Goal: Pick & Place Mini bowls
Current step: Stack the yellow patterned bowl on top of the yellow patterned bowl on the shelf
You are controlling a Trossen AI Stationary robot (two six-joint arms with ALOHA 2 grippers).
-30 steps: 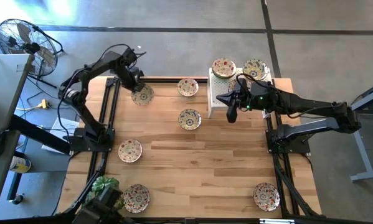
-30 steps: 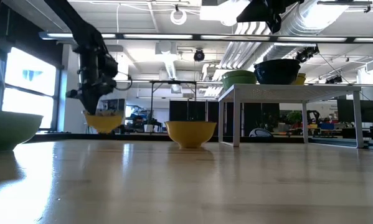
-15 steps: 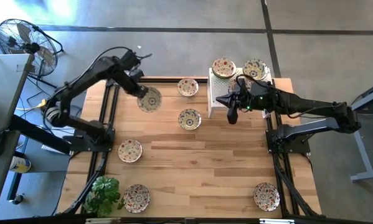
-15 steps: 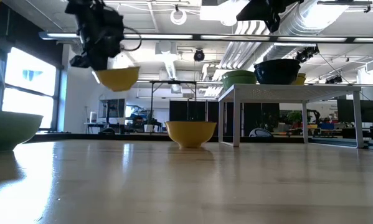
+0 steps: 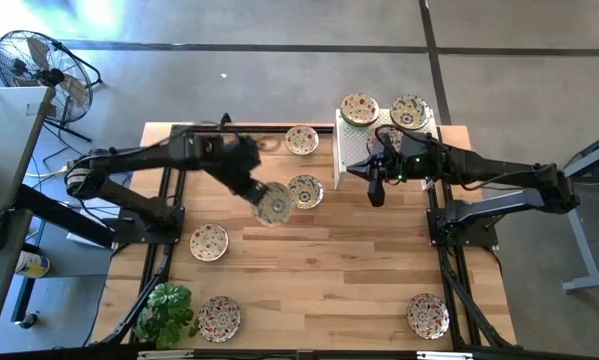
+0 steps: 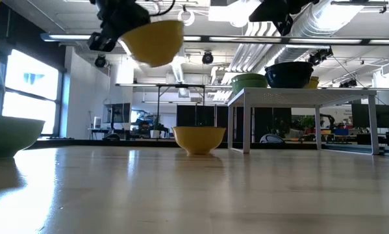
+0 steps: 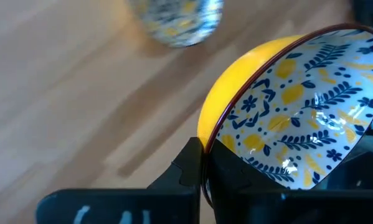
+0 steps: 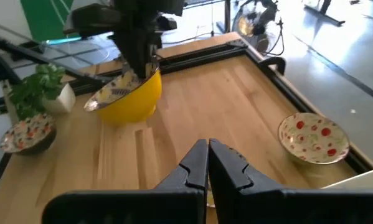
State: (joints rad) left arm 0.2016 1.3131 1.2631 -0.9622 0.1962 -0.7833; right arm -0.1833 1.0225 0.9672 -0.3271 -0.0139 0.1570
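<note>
My left gripper is over the table's middle, shut on a mini bowl that is yellow outside and white with blue and yellow flowers inside. The low view shows this bowl high above the tabletop. Just to its right another mini bowl rests on its base. My right gripper hangs shut and empty beside the white stand. Three mini bowls sit on that stand. My left gripper pinches the bowl's rim between its two fingers, one inside the bowl and one against the yellow outer wall. The fingers slant down from the table's left side. The bowl is lifted clear of the table and tilted.
More mini bowls rest on the table at the far edge, at the left, at the near left and at the near right. A potted plant stands at the near left corner.
My left gripper has swung from the table's far left corner toward its middle and risen, staying shut on the bowl. The bowl has gone from just above the tabletop to high above it and has tipped.
</note>
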